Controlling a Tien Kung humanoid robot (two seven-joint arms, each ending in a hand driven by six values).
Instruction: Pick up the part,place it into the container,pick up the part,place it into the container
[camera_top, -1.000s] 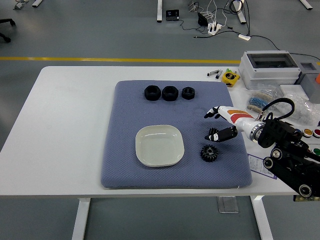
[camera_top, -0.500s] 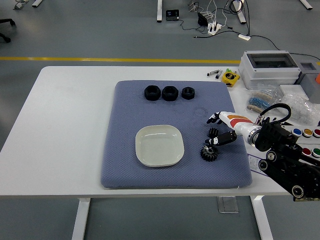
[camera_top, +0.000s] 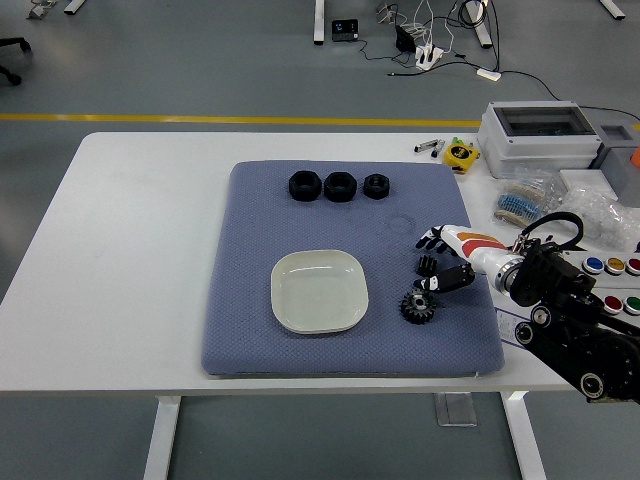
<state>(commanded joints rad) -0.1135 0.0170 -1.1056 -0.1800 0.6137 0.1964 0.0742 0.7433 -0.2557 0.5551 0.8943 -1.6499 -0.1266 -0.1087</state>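
A black toothed gear (camera_top: 417, 306) lies on the blue mat (camera_top: 260, 240), just right of the empty white square dish (camera_top: 319, 291). Three black nut-like parts (camera_top: 338, 186) sit in a row at the mat's far side. My right hand (camera_top: 436, 262) reaches in from the right and is low around a second, smaller black gear, just beyond the larger one; its fingers (camera_top: 431, 239) are spread and its thumb (camera_top: 437, 283) points down at the larger gear's top edge. It holds nothing. The left arm does not show.
Off the mat to the right are a grey plastic box (camera_top: 545, 134), a yellow tape measure (camera_top: 461, 155), bagged small parts (camera_top: 520, 203) and coloured buttons (camera_top: 612, 266). The table's left half (camera_top: 130, 250) is bare white.
My right hand has come down and towards the table's near edge, closing in on the smaller gear. The gear and dish stayed put.
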